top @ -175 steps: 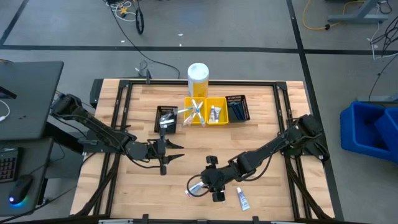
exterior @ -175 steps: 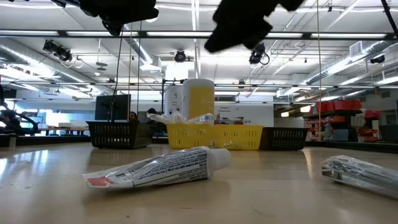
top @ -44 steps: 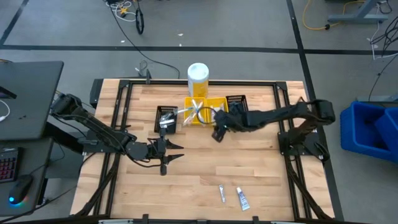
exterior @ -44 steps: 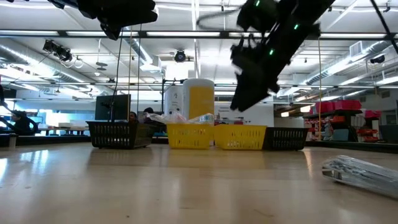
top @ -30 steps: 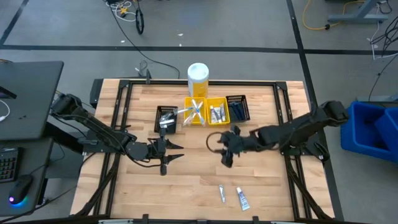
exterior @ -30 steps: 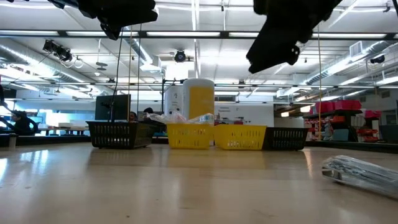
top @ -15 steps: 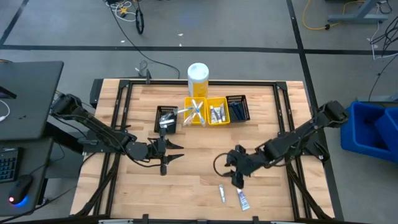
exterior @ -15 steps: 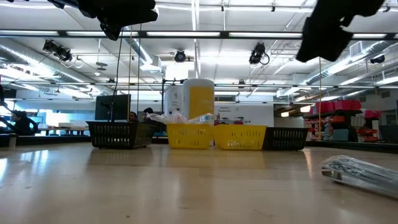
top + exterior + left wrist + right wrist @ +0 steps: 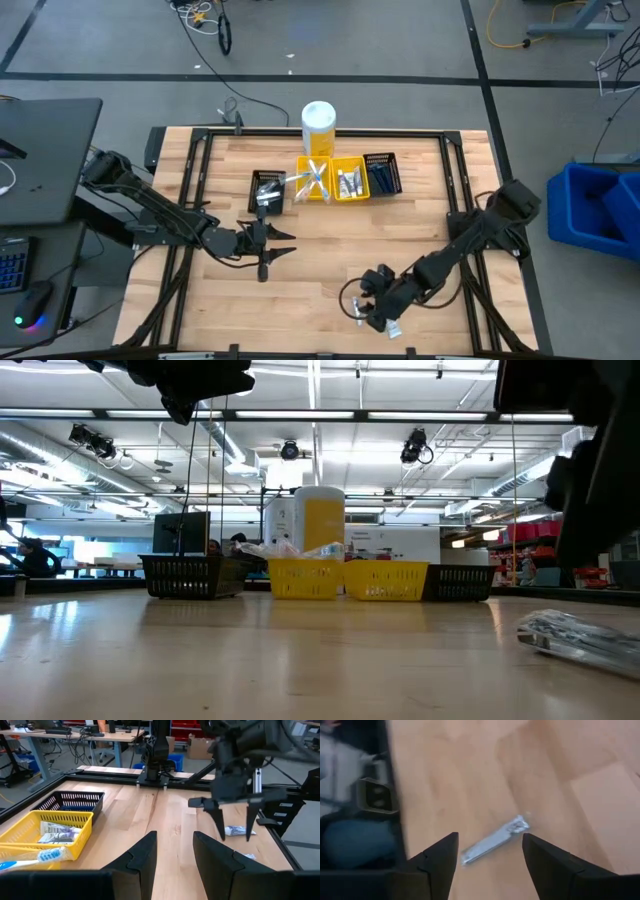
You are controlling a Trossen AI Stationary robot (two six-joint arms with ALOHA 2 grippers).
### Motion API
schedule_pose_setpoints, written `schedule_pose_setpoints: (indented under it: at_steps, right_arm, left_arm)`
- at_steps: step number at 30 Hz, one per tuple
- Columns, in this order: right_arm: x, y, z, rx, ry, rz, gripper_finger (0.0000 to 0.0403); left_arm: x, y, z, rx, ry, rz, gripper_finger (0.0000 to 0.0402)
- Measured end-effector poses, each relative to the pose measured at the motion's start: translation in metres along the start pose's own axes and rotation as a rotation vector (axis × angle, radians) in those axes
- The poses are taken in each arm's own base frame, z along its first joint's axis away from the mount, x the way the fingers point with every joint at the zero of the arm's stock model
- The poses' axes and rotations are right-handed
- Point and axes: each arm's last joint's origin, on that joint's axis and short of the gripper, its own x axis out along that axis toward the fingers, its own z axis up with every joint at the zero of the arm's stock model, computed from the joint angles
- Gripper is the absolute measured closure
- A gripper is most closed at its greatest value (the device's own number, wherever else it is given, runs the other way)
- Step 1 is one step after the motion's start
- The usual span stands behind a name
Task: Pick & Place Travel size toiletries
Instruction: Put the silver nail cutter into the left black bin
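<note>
Wooden worktop [image 9: 310, 270] carries a slim silvery metal piece [image 9: 495, 841]; right gripper [image 9: 488, 857], jaws spread and empty, should straddle it squarely before closing.

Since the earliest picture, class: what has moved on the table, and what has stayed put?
The right gripper carried one toothpaste tube to the yellow bin, let go, and came back open over the silvery piece. The left gripper, the other bins and the second tube stayed put.

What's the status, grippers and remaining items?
Right gripper open, empty, above silvery piece. Left gripper open, waiting mid-table. Toothpaste tube loose nearby. Nothing in the way.
</note>
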Motion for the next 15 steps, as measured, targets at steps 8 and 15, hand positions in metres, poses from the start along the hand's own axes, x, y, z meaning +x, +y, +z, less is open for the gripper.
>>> schedule_pose_setpoints:
  at_steps: [8,15]
  right_arm:
    - [0.023,-0.009,-0.009,0.064,0.007,-0.081,0.019]
    - [0.034,-0.014,-0.006,0.07,-0.003,-0.086,0.0182]
  left_arm:
    - [0.0,0.0,0.0,-0.018,0.0,0.0,0.0268]
    - [0.0,0.0,-0.002,0.002,0.022,-0.025,0.0268]
